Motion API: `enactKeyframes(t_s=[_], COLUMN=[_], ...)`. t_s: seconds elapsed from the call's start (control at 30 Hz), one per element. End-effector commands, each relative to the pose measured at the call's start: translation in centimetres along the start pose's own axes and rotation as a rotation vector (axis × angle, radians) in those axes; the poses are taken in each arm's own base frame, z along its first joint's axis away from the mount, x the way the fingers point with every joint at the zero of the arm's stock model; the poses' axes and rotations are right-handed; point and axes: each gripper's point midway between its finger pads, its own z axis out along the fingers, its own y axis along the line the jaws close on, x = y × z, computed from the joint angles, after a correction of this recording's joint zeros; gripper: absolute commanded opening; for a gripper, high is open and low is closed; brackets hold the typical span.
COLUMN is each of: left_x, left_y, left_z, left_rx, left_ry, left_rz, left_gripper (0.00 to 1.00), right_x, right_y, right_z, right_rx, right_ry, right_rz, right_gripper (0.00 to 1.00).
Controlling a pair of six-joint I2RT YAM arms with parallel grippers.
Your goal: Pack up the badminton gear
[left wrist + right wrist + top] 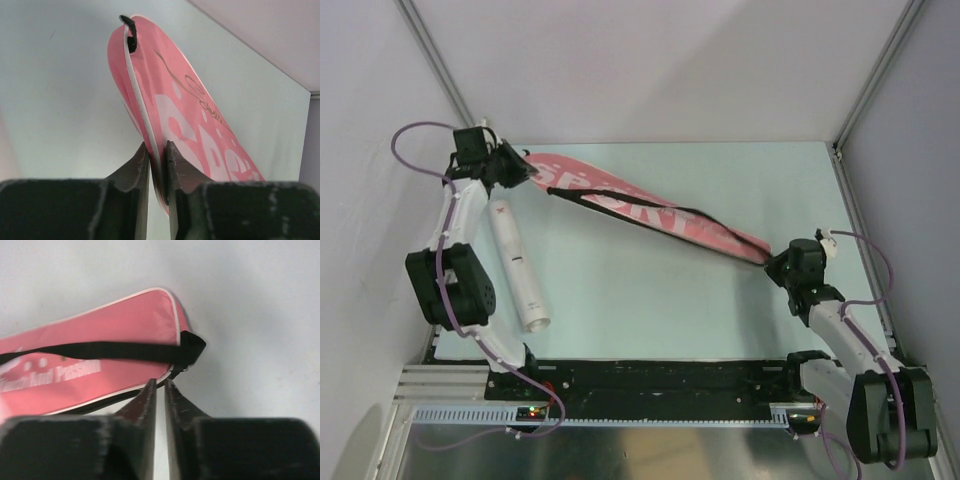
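Note:
The pink "SPORT" bag (695, 228) stretches across the table from far left to right, its black strap (682, 212) along it. My left gripper (520, 168) is shut on the edge of the bag's wide end (175, 100), which stands on edge between the fingers (137, 165). My right gripper (778, 262) is nearly closed, its tips pinching the lower edge of the bag's narrow end (100, 325), next to where the strap (100, 351) attaches. The long white tube (518, 270) lies on the table at the left. Rackets and shuttlecock are out of view.
The tube lies close beside the left arm (455, 280). White enclosure walls and metal frame posts (850, 130) ring the pale table. A black rail (660, 385) runs along the near edge between the arm bases.

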Motion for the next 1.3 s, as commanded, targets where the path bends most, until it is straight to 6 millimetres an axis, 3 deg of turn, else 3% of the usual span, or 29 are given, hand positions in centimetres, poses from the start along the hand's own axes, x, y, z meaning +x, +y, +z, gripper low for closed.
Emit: enactKeyframes(t_s=[0.0,0.1,0.23,0.27,0.3,0.43,0.53,0.57,0.7,0.8,0.87,0.97,1.1,1.27], left_x=[-5.1,-6.7,-8.5,-8.9,-9.2,-9.6,-7.8,-7.2,-2.2,1.8,4.1,7.5,12.3,15.4], left_y=[-5.5,-5.9,-6.7,-6.9,-6.6,-5.3,-6.5,-7.8,-12.7,-14.6,-15.1,-14.9,-12.5,-9.1], left_z=[2.0,3.4,3.2,2.8,2.7,1.0,-1.1,-2.5,-6.8,-9.0,-10.0,-11.0,-11.0,-12.1], left_rx=[0.164,0.158,0.150,0.141,0.116,0.016,0.034,0.063,0.188,0.245,0.263,0.279,0.283,0.259], left_ry=[-0.162,-0.193,-0.247,-0.264,-0.279,-0.327,-0.309,-0.314,-0.301,-0.282,-0.268,-0.235,-0.148,-0.137], left_rz=[0.251,0.245,0.280,0.291,0.301,0.304,0.325,0.343,0.442,0.482,0.475,0.455,0.432,0.451], left_gripper=[0.24,0.43,0.72,0.79,0.84,0.97,0.99,0.99,1.00,1.00,1.00,1.00,1.00,1.00], right_x=[-0.5,1.2,2.7,2.9,2.9,3.2,3.6,3.8,3.8,2.2,1.3,-0.6,-2.5,-2.8], right_y=[1.3,2.7,4.3,4.9,5.7,8.3,9.1,9.3,11.0,12.1,13.2,14.3,14.8,13.6], right_z=[-1.5,-2.6,-4.2,-4.6,-5.0,-6.9,-8.5,-9.2,-12.1,-12.6,-11.9,-9.0,-4.1,1.7], right_rx=[-0.015,-0.070,-0.126,-0.156,-0.182,-0.242,-0.237,-0.244,-0.328,-0.362,-0.391,-0.366,-0.344,-0.294], right_ry=[-0.055,-0.010,0.009,0.015,0.018,0.024,0.017,0.027,0.065,-0.020,-0.077,-0.142,-0.084,0.076], right_rz=[-0.035,-0.069,-0.130,-0.154,-0.173,-0.305,-0.423,-0.443,-0.463,-0.478,-0.547,-0.599,-0.557,-0.579], right_gripper=[0.23,0.44,0.69,0.84,0.92,0.99,0.99,0.99,1.00,0.99,0.99,1.00,0.99,0.99])
